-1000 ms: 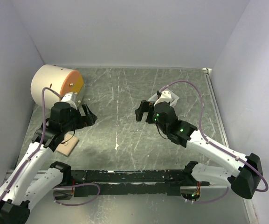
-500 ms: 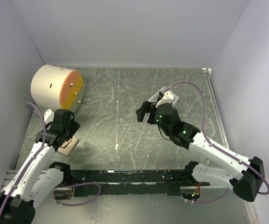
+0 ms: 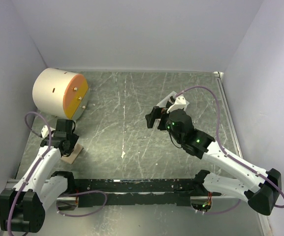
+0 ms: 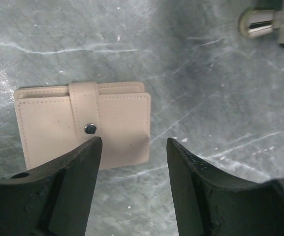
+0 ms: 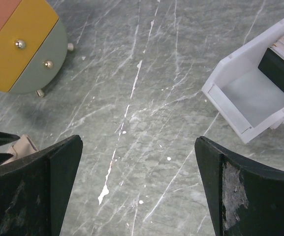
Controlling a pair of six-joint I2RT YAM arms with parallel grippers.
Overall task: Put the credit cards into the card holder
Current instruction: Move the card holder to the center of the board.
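Down the left wrist view: left pincer [image 4: 134, 142] part-way open and holding nothing, black fingers [image 4: 78, 177] parted over the near right corner of the card holder [image 4: 82, 123]. Touching it or just above it, impossible to tell. Lying flat on the grey marbled surface [image 3: 127, 98], folded shut, strap across the front and fastened by its small metal snap [image 4: 90, 129]. From above, placed at the near left of the surface, just in front of the left arm's wrist and well apart from the big cream cylinder [image 3: 58, 91] (orange face turned toward the middle, little metal knobs on it).

Right pincer [image 5: 138, 142] spread wide and empty, hovering above bare surface right of the middle. Just beyond it and to its right, a white tray [image 5: 225, 110], with the credit cards [image 5: 279, 71] in its far compartment: a dark face showing, pale edges stacked behind it, number not clear. Cards and card holder well apart, on opposite sides of the surface.
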